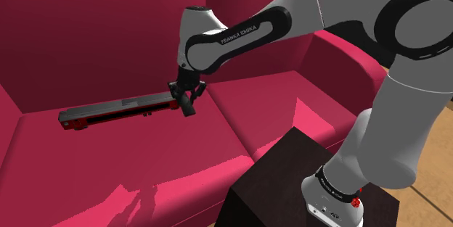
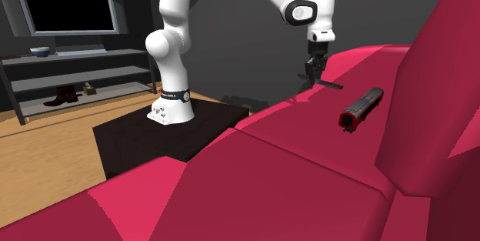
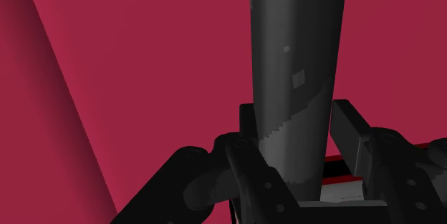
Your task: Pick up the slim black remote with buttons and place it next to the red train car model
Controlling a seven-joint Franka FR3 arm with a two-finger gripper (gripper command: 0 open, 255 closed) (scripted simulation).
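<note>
Red-ended train car model (image 1: pixel 120 109) is lying flat along the sofa seat (image 1: pixel 109 182), stretching away from the jaws, its closest end just below and beside them. Jaws are closed on the slim dark remote (image 3: pixel 294 79), gripping it across its width. The remote is hanging clear of the cushion and sticking out past the jaws.

I'm reading the step in hand as the placing. To do it well:
- Lowering straight down onto bare seat beside the train, remote's long axis running parallel to the car, not touching it.
- Cushion is probably giving a bit, so opening only once the remote is resting flat, else it's likely tipping onto the model.
- Then lifting straight up.

Dark stand (image 1: pixel 290 167) is sitting in front of the jaws, well apart, so no clash risk there.
</note>
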